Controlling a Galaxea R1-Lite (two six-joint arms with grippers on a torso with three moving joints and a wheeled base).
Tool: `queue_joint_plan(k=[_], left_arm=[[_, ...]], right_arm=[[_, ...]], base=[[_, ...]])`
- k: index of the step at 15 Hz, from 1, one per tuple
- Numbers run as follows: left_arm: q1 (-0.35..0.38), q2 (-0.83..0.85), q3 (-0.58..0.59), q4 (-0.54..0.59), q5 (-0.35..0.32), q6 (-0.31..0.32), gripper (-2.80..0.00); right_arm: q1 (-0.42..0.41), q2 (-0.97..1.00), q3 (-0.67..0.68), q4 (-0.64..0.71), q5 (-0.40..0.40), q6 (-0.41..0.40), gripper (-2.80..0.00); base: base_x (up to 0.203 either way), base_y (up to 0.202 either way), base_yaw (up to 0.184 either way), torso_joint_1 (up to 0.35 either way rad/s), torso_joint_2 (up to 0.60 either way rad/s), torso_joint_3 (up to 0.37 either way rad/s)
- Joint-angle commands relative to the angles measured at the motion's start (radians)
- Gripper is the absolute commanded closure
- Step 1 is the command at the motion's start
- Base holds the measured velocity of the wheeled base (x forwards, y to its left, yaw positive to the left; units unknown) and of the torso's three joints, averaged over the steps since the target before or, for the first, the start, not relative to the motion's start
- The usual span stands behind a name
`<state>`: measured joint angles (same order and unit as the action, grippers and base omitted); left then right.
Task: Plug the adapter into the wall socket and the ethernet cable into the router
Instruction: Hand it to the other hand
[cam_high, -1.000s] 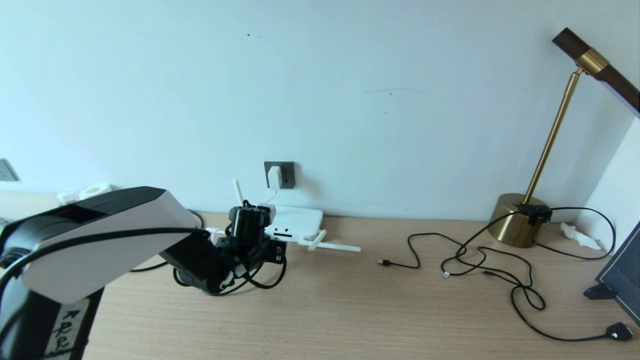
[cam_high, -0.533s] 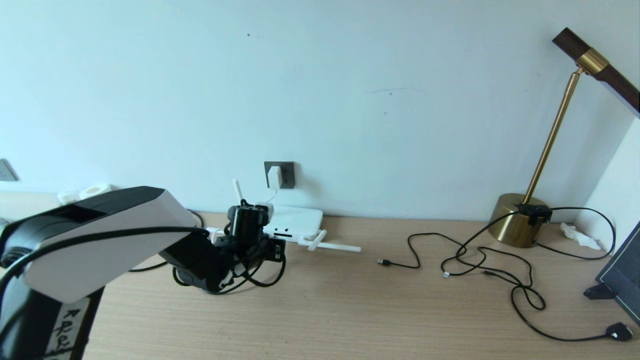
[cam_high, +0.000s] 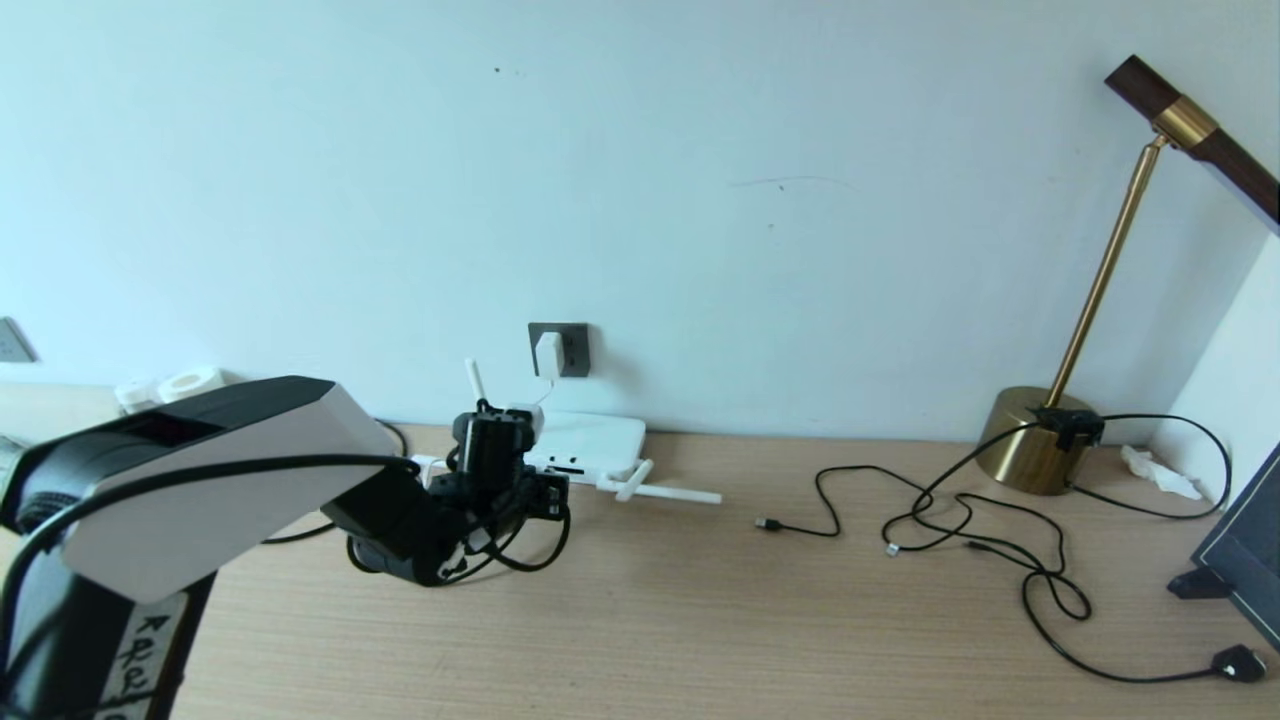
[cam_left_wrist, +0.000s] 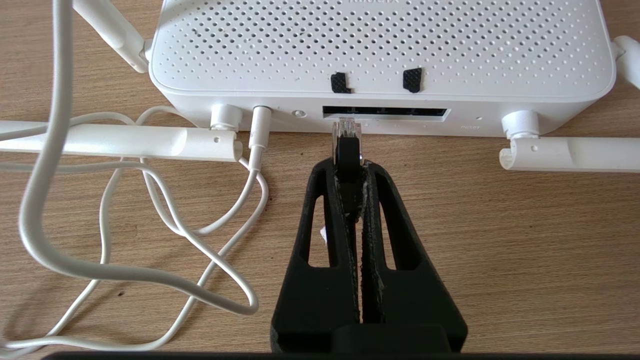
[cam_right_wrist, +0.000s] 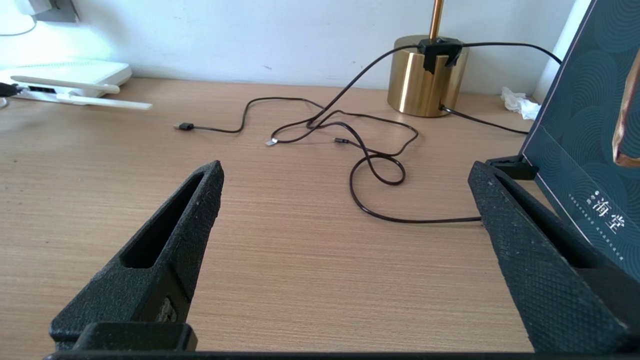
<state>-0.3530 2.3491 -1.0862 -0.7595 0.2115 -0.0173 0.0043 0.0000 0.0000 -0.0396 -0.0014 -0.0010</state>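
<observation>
The white adapter (cam_high: 548, 354) sits in the dark grey wall socket (cam_high: 574, 350). Below it, the router (cam_high: 592, 442) lies flat on the desk against the wall. My left gripper (cam_left_wrist: 348, 167) is shut on the black boot of the ethernet cable (cam_left_wrist: 347, 150). The cable's clear clip plug (cam_left_wrist: 346, 131) points at one end of the router's (cam_left_wrist: 380, 55) dark port slot (cam_left_wrist: 395, 112), with its tip at the slot's mouth. The black cable loops under my left gripper (cam_high: 548, 496) in the head view. My right gripper (cam_right_wrist: 345, 200) hangs open over bare desk, holding nothing.
The thin white cord (cam_left_wrist: 150, 210) curls beside the router, and white antennas (cam_high: 662, 491) lie flat along its front. Thin black cables (cam_high: 960, 520) sprawl mid-right. A brass lamp (cam_high: 1038, 440) stands at the back right and a dark panel (cam_high: 1245, 555) leans at the far right.
My left gripper has crept slightly toward the router's front with the ethernet plug in it. Nothing else has moved.
</observation>
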Motion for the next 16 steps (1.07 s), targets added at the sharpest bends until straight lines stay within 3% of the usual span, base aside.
queue_joint_plan(k=[1, 16], left_arm=[[0.0, 0.004, 0.003, -0.003, 0.002, 0.0, 0.0], [0.002, 0.038, -0.029, -0.003, 0.002, 0.002, 0.0]], right_arm=[[0.0, 0.002, 0.012, -0.001, 0.0, -0.001, -2.8], [0.0, 0.002, 0.012, 0.0, 0.0, -0.001, -2.8]], base=[[0.0, 0.0, 0.0, 0.0, 0.0, 0.0], [0.0, 0.0, 0.0, 0.0, 0.0, 0.0]])
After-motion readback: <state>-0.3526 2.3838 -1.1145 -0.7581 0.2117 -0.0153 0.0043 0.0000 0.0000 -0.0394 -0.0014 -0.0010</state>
